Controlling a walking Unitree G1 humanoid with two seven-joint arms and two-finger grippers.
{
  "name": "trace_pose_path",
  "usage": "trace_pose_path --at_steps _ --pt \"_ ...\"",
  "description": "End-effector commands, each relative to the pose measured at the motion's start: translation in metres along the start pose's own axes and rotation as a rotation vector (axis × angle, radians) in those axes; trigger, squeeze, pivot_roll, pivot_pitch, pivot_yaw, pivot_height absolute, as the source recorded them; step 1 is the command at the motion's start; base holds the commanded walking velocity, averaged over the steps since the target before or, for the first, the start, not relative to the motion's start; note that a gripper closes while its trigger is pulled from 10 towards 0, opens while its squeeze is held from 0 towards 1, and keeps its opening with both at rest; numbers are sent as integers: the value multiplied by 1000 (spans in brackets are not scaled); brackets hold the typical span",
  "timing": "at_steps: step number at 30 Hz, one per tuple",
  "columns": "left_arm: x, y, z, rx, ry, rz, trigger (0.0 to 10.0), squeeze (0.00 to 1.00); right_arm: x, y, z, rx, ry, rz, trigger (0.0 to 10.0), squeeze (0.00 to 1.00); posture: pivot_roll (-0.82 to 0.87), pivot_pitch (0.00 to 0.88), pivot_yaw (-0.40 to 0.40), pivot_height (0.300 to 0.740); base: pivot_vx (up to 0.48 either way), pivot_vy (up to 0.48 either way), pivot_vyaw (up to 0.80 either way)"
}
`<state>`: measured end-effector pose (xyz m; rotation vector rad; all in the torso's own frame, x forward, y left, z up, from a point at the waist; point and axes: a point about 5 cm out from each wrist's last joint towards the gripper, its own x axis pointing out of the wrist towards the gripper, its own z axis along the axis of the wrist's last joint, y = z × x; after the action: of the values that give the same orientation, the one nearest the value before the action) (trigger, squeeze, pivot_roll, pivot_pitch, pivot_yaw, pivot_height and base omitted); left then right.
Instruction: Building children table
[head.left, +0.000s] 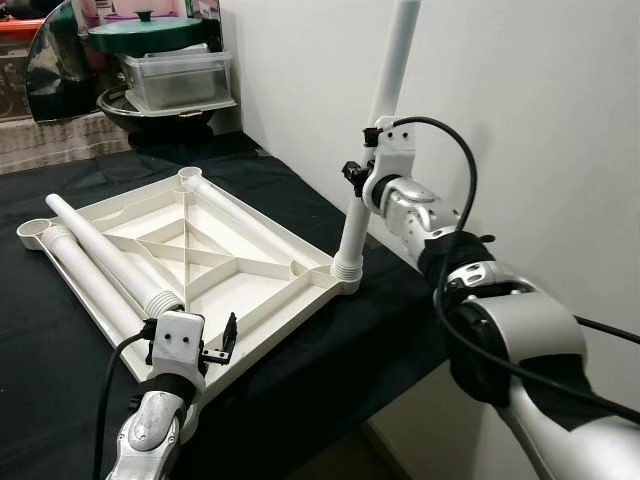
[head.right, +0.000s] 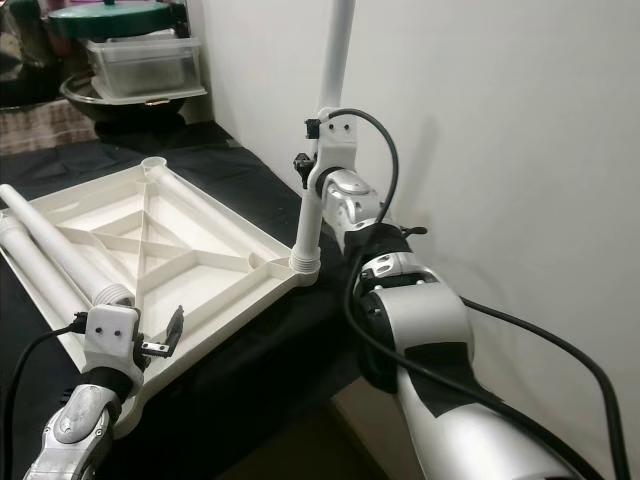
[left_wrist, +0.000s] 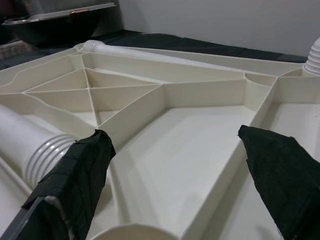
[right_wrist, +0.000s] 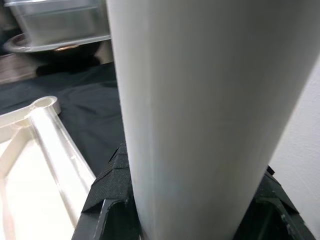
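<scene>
White plastic leg (head.left: 378, 150): gripped mid-shaft by the right gripper (head.left: 362, 178), stood upright in a corner socket of the upturned tabletop (head.left: 262, 290). Judged light, rigid, smooth; best held low. The left gripper (left_wrist: 175, 165) is held spread above the tabletop.

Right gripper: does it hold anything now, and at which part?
The right gripper holds the upright white table leg around its middle. The left gripper is open, holding nothing.

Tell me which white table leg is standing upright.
The leg in the right gripper, planted in the tabletop's corner socket by the wall. The other legs lie flat on the tabletop.
</scene>
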<state>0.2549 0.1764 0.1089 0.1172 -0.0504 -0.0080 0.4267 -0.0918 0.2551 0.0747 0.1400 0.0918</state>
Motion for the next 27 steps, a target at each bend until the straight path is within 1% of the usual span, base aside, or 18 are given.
trace_pose_path --at_steps 1,2,3,4,6,8,10,11,13,16,17,18,19,20,22,27 --pt "1 -2 -4 2 19 -1 10000 0 0 2 -21 26 79 -60 0 0 24 0 -101 740 0 0 0" --pt "2 -2 -4 2 19 -1 10000 0 0 6 -21 40 72 -90 0 0 22 0 -106 740 0 0 0" --pt "2 -2 -4 2 19 -1 10000 0 0 6 -21 40 72 -90 0 0 22 0 -106 740 0 0 0" --pt "2 -2 -4 1 18 3 10000 0 -1 15 -22 69 62 -136 0 0 24 0 -109 740 0 0 0" --pt "2 -2 -4 1 17 5 10000 0 -1 17 -22 82 60 -151 0 0 24 0 -109 740 0 0 0" --pt "2 -2 -4 -1 16 9 10000 0 -3 25 -23 113 59 -184 0 0 23 0 -113 740 0 0 0" --pt "2 -2 -4 -1 16 9 10000 0 -3 25 -23 113 59 -184 0 0 23 0 -113 740 0 0 0" --pt "2 -2 -4 -1 16 9 10000 0 -3 28 -23 122 58 -196 0 0 22 0 -113 740 0 0 0" --pt "3 -3 -5 -1 16 8 10000 0 -5 38 -23 175 61 -219 0 0 19 0 -115 740 0 0 0" --pt "3 -4 -5 -1 15 8 10000 0 -6 41 -23 195 64 -229 0 0 19 0 -115 740 0 0 0" --pt "4 -4 -5 0 14 8 10000 0 -6 45 -22 208 65 -236 0 0 20 0 -116 740 0 0 0" --pt "4 -4 -5 0 14 8 10000 0 -6 45 -22 208 65 -236 0 0 20 0 -116 740 0 0 0" --pt "4 -4 -5 0 14 8 10000 0 -8 52 -21 210 61 -235 0 0 19 0 -122 740 0 0 0" --pt "4 -4 -5 0 14 8 10000 0 -8 52 -21 210 61 -235 0 0 19 0 -122 740 0 0 0" --pt "4 -5 -5 -1 15 11 10000 0 -9 61 -18 203 49 -229 0 0 21 0 -125 740 0 0 0" --pt "3 -5 -6 -2 17 16 10000 0 -11 68 -14 189 28 -220 0 0 24 0 -131 740 0 0 0"
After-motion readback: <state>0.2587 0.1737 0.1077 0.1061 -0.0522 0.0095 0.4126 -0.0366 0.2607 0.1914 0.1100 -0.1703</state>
